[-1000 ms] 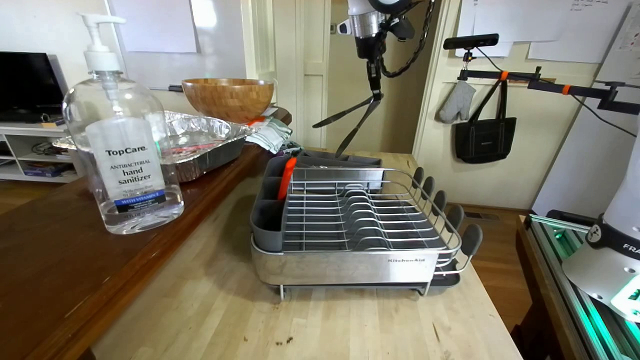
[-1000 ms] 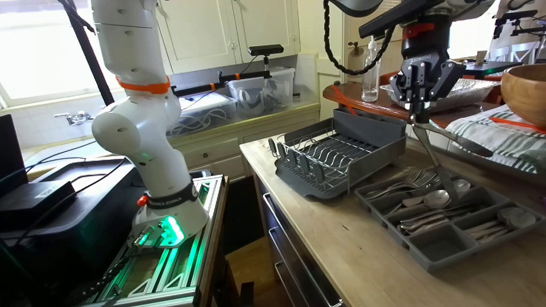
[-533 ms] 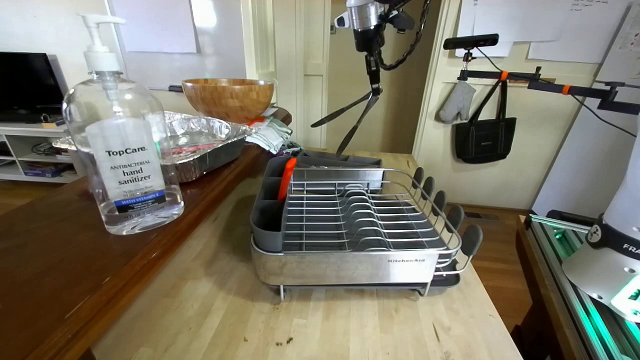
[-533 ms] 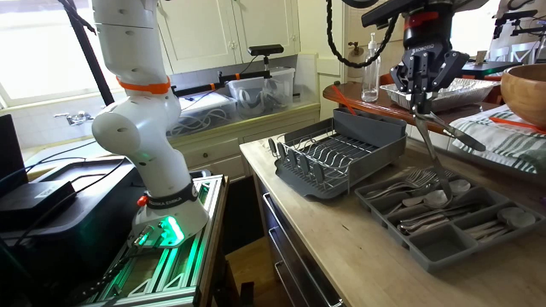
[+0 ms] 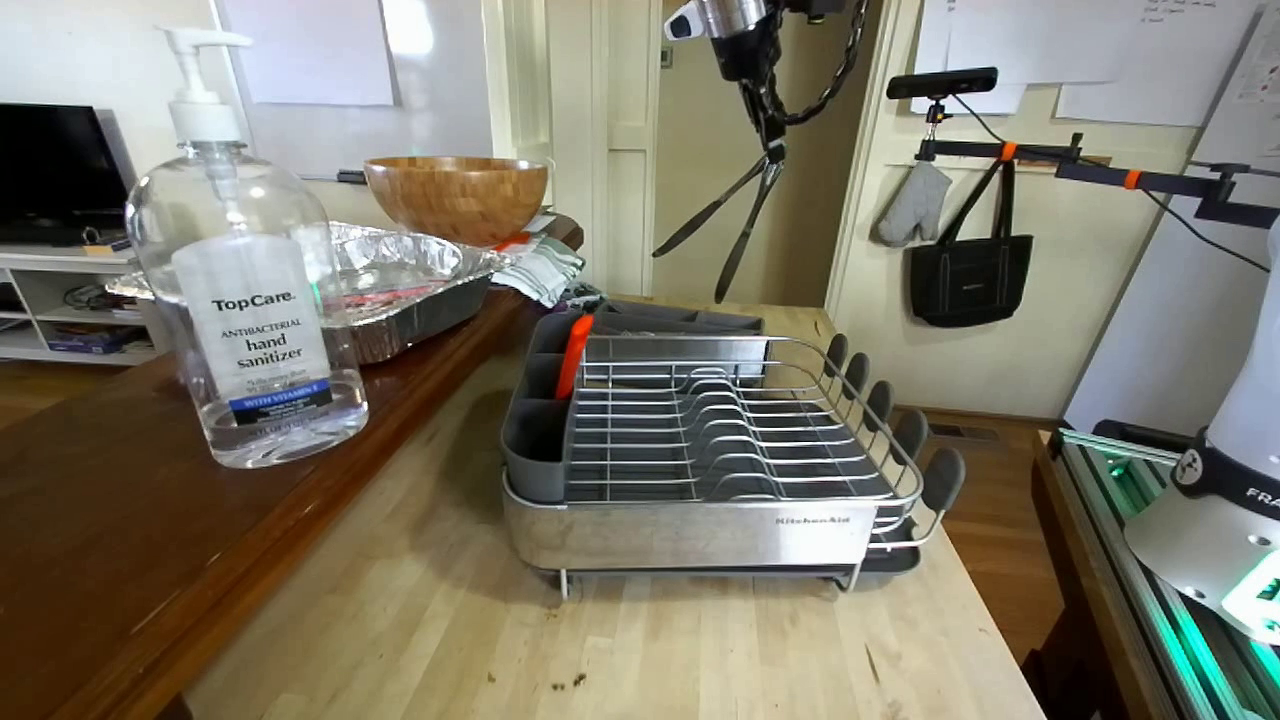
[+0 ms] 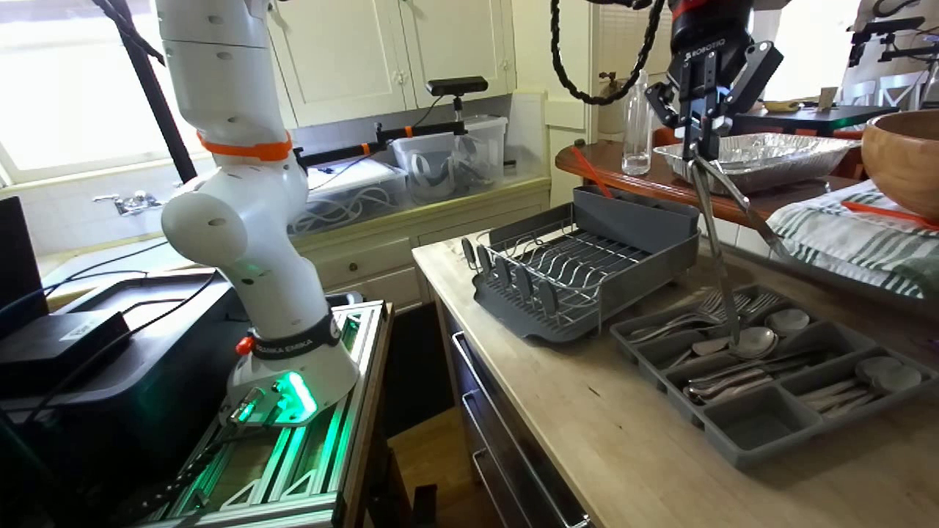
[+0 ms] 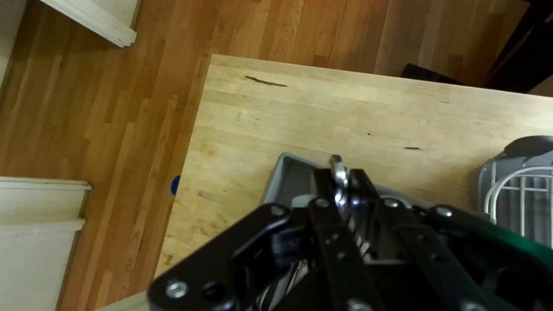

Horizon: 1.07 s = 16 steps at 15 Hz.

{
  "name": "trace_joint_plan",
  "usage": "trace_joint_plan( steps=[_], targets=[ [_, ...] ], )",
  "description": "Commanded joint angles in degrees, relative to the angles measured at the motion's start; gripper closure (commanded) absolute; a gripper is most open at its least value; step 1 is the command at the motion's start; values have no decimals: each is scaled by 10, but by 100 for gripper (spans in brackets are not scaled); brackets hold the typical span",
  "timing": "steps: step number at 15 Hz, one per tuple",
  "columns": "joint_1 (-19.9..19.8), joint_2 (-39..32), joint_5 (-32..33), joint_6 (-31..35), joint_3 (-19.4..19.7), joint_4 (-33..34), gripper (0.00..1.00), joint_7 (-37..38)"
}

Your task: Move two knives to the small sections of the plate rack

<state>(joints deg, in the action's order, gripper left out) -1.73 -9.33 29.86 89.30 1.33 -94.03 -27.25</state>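
Note:
My gripper [image 5: 775, 152] is shut on two knives. Their blades hang down and spread apart in a V, one knife [image 5: 742, 240] steeper and the other knife [image 5: 703, 215] more slanted. Both also show in an exterior view below the gripper [image 6: 703, 150], in the air over the cutlery tray [image 6: 759, 425]. In the wrist view, shiny handle ends [image 7: 339, 172] stick out between the fingertips [image 7: 343, 183]; the blades are hidden. The silver plate rack [image 5: 690, 535] stands beside the tray, apart from the knives. Its small sections [image 5: 535, 475] form one short end, also seen as a dark grey caddy [image 6: 634, 213].
A red utensil [image 5: 573, 358] stands in one small section. Wire prongs [image 5: 730, 430] fill the rack's middle. Behind the small sections is a raised brown counter [image 5: 250, 570] with a sanitizer bottle [image 5: 255, 330], foil tray [image 5: 400, 315] and wooden bowl [image 5: 457, 200].
The gripper has tilted and swung with both knives. They moved right and slightly up in an exterior view, and left towards the rack's side in an exterior view. The rack has not moved.

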Motion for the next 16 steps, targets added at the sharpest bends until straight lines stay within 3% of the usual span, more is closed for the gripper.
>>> trace_joint_plan(
  steps=[1,4,5,6,9,16],
  targets=[
    [-1,1,4,-1,-1,0,84,0],
    [-1,2,6,-2,0,-3,84,0],
    [-1,2,6,-2,0,-3,96,0],
    [6,6,27,3,-5,-6,96,-16],
    [25,4,76,-10,-25,26,96,-80],
    [77,-19,96,-29,-77,113,96,-249]
  ],
)
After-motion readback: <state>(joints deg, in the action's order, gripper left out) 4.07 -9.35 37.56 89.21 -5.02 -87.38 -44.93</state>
